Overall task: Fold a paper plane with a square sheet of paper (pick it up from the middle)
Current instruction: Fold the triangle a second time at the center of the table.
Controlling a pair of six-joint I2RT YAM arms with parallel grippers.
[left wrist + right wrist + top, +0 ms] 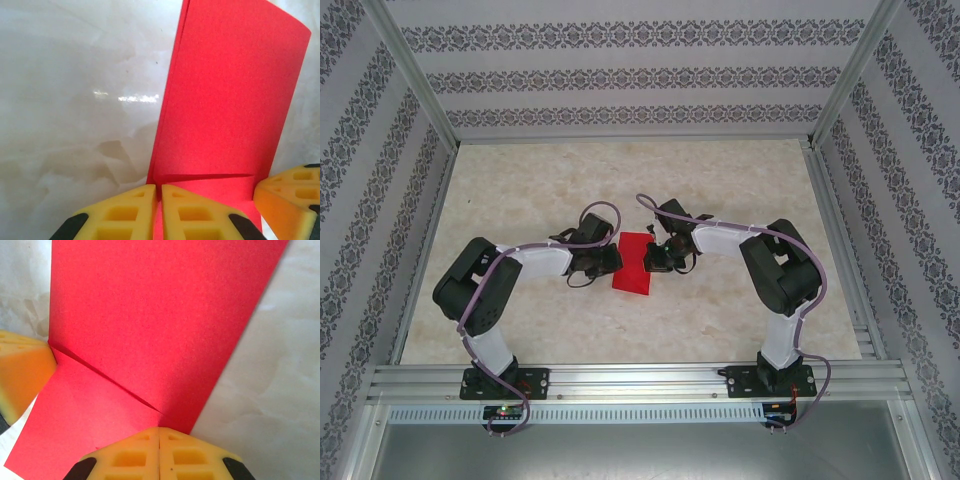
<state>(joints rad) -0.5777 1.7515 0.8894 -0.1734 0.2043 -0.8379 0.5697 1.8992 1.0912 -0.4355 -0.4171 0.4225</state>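
Observation:
The square sheet of paper is bright red and lies folded on the pale table between the two arms. My left gripper is at its left edge and my right gripper at its right edge. In the left wrist view the paper rises ahead of my left gripper, whose yellow fingers are slightly apart with red showing in the thin slit. In the right wrist view my right gripper is shut at the edge of the paper. A shadowed line crosses the sheet where an upper layer lifts off the lower one.
The marble-patterned table is bounded by aluminium rails and patterned walls. The other gripper's yellow fingertip sits close on the right in the left wrist view, and one shows at the left in the right wrist view.

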